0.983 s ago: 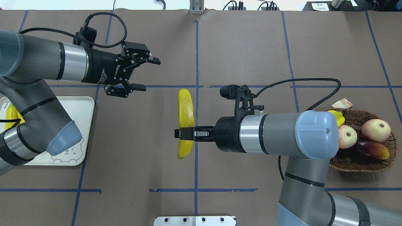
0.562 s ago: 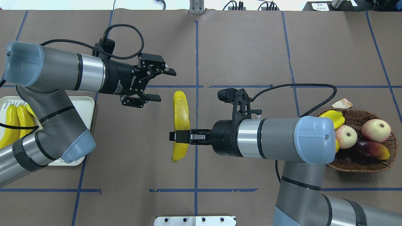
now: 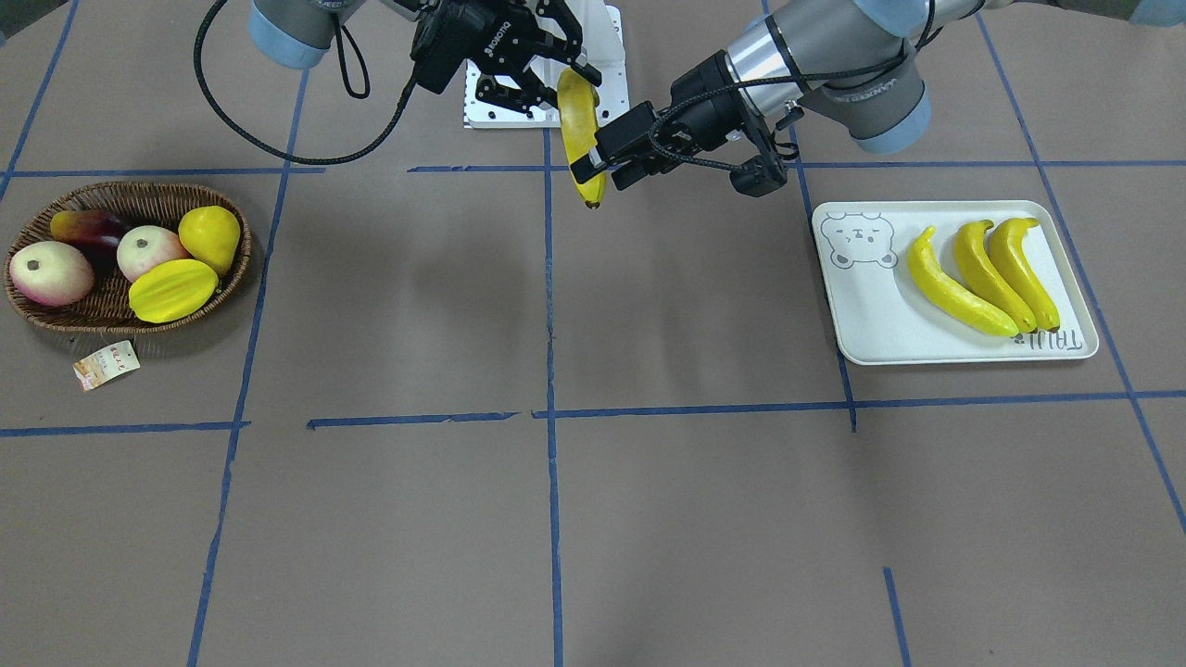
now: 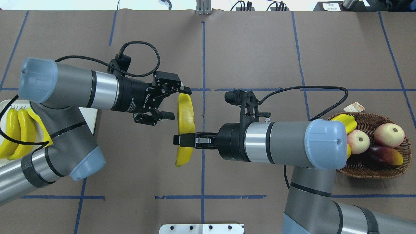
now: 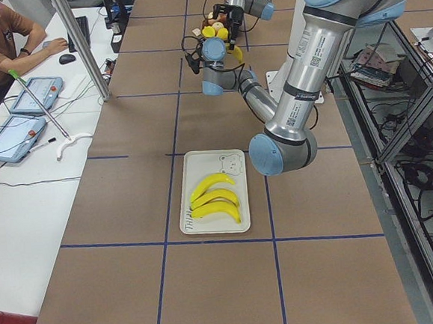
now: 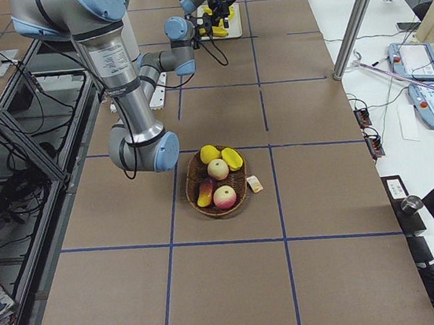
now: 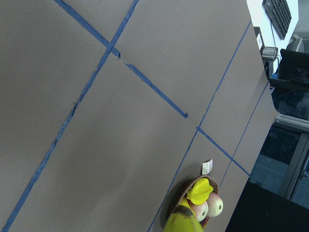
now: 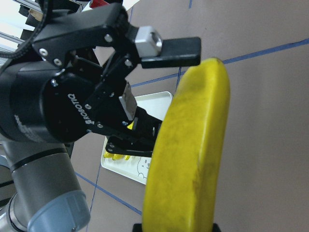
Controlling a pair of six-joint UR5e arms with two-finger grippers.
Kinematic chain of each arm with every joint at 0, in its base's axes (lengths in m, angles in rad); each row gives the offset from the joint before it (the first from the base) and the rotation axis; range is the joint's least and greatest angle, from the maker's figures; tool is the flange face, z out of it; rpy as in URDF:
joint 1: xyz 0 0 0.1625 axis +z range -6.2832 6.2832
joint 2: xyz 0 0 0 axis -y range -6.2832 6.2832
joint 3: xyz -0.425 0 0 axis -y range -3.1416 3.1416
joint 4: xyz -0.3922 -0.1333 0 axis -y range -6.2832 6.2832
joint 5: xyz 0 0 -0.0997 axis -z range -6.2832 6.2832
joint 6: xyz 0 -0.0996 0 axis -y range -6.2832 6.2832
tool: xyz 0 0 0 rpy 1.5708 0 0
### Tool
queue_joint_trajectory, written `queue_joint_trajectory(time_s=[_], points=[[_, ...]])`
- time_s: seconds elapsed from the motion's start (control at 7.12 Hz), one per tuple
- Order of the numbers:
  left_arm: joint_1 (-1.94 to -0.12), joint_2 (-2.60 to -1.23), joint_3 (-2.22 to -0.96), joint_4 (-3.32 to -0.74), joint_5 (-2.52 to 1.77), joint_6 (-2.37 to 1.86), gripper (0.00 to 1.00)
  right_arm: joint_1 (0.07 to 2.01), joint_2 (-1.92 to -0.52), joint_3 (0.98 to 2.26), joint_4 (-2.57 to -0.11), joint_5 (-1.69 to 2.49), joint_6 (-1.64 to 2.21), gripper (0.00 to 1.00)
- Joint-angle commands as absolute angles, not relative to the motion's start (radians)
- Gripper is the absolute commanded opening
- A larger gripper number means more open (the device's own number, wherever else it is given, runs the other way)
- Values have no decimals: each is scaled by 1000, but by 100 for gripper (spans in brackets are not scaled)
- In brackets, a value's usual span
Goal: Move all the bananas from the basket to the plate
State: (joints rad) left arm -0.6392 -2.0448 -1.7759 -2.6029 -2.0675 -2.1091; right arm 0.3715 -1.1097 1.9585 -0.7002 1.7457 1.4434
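My right gripper (image 4: pixel 180 140) is shut on a yellow banana (image 4: pixel 185 121) and holds it above the middle of the table, lengthwise away from me. My left gripper (image 4: pixel 177 103) is open at the banana's far end, one finger (image 4: pixel 184 92) over the tip and the other to its left. In the right wrist view the banana (image 8: pixel 188 154) fills the front, with the open left gripper (image 8: pixel 161 84) behind it. Three bananas (image 3: pixel 982 273) lie on the plate (image 3: pixel 862 320). The basket (image 3: pixel 56 320) holds other fruit, and no banana shows in it.
In the basket (image 4: pixel 373 173) are two apples (image 4: pixel 389 134), a yellow starfruit (image 3: pixel 172 289), a plump yellow fruit (image 3: pixel 211 235) and a dark red-purple fruit (image 4: pixel 385 155). A paper tag (image 3: pixel 107 364) lies beside it. A white mounting plate (image 4: pixel 201 228) sits at my table edge.
My left arm has swung right from over the plate, and its open gripper has reached the banana's far end. My right gripper has carried the banana a little to the left.
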Motion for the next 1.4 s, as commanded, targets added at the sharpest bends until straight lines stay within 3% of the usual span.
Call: queue_joint_trajectory(time_s=[0.0,0.14,0.28,0.42,0.56,0.7,0.84,1.26], points=[[-614,-2046,-1789,-2603,-2069,-2109,99,373,-1109,1957,-701,1746,1443,2],[-609,-2046,-1793,-2605,-2069,-2109,99,373,-1109,1957,-701,1746,1443,2],[-609,-2046,-1796,-2605,-2069,-2109,72,373,-1109,1957,-701,1746,1443,2],[-609,-2039,-1799,-2627,-2069,-2097,3,373,-1109,1957,-701,1746,1443,2],[-609,-2033,-1802,-2637,-2072,-2080,0,373,-1109,1957,-701,1746,1447,2],[-612,-2031,-1802,-2645,-2109,-2045,0,373,-1109,1956,-701,1746,1448,28],[-617,-2029,-1802,-2649,-2115,-2040,0,373,-1108,1959,-701,1746,1454,99],[-624,-2022,-1789,-2643,-2114,-2036,0,386,-1108,1979,-713,1755,1503,100]])
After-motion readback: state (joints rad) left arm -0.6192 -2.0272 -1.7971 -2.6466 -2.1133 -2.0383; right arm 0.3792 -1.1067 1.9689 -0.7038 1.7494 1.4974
